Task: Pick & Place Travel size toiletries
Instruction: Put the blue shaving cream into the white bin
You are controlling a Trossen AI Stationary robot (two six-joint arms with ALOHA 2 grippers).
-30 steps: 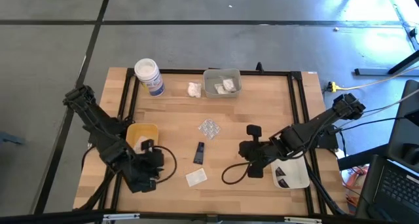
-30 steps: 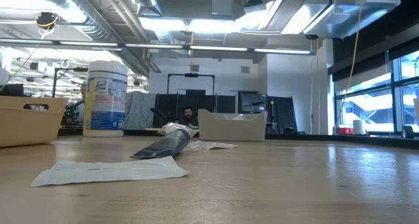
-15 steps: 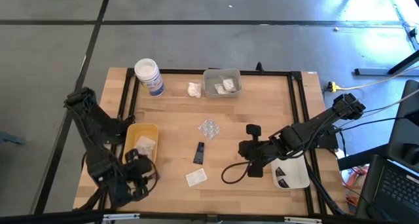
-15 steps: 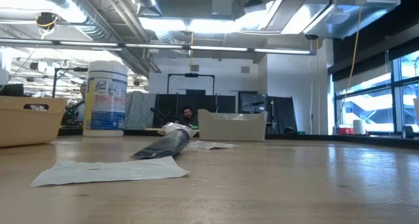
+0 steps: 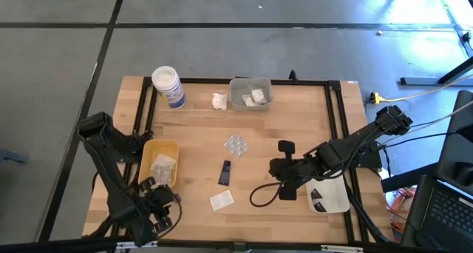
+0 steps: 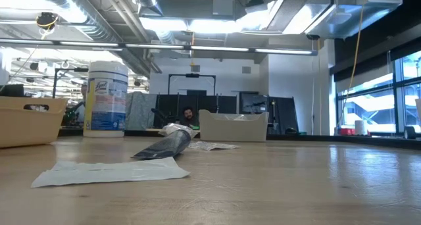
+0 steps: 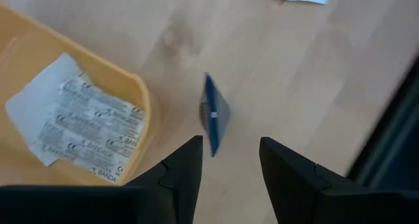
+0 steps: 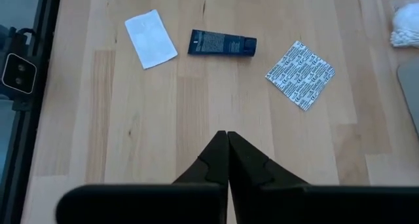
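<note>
My left gripper (image 5: pixel 158 197) (image 7: pixel 230 160) hangs open near the table's near-left corner, just on the near side of the yellow tray (image 5: pixel 171 146). A white printed sachet (image 7: pixel 78 129) lies in that tray. A small blue wedge (image 7: pixel 214 114) sits on the table beside the tray's wall, ahead of the open fingers. My right gripper (image 5: pixel 284 169) (image 8: pixel 227 145) is shut and holds nothing, right of the dark tube (image 5: pixel 225 172). A flat white sachet (image 5: pixel 221 200), a square printed sachet and a white lumpy packet (image 5: pixel 219 100) lie on the table.
A big white jar (image 5: pixel 168 86) stands at the far left. A grey tray (image 5: pixel 250 93) at the far edge holds white packets. A white tray (image 5: pixel 327 196) with dark wedges lies under the right arm. A black frame runs along the table's edges.
My left gripper has drawn back from the yellow tray toward the table's near edge, and the arm has folded back with it. The white sachet stays in the tray. The right arm has kept still.
</note>
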